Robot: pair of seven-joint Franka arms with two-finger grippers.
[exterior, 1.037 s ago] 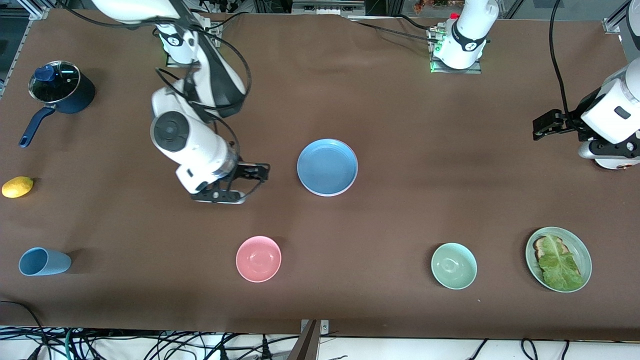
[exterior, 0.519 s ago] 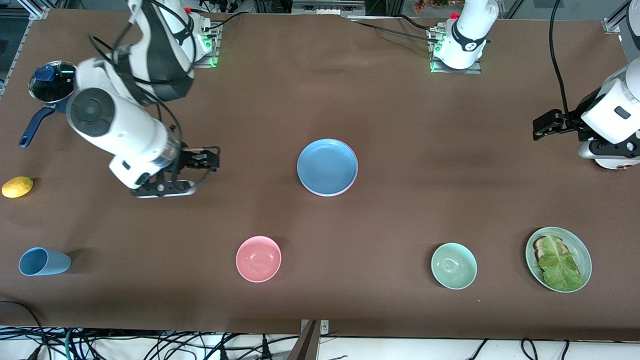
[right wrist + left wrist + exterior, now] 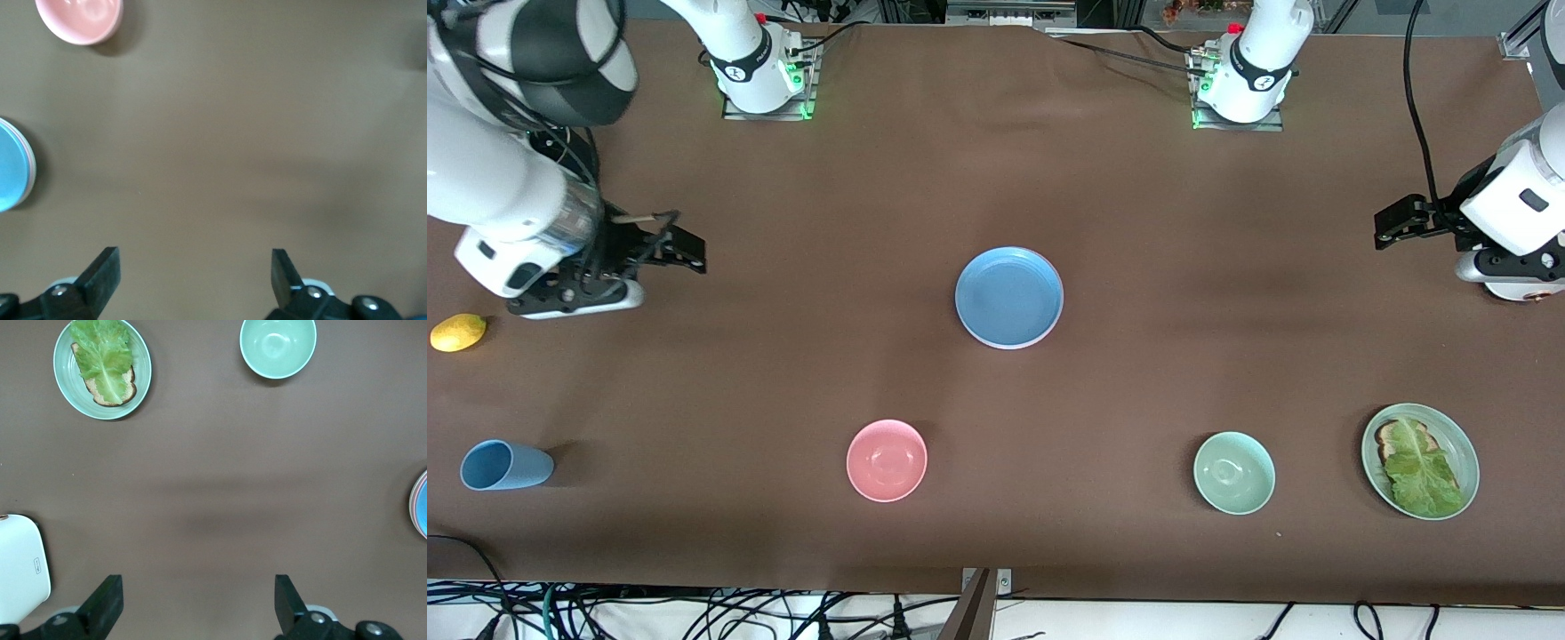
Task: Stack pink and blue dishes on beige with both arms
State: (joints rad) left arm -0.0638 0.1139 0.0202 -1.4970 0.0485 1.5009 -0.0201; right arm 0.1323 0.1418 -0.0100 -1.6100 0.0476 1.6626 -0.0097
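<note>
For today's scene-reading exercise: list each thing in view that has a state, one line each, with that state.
Blue plate: top of a stack, pink rim showing beneath.
Pink bowl: upright, empty.
Green bowl: upright, empty.
Green plate: holds lettuce on bread.
Blue cup: upright.
Left gripper: open, empty.
Right gripper: open, empty.

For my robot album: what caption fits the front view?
Blue plate stacked at table's middle; both arms apart, jaws open.

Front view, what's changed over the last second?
The right gripper, open and empty, swung away from beside the blue plate toward the right arm's end of the table, and its arm now hides the pot. The left gripper waits open as before. The plate stack and pink bowl stayed put.
</note>
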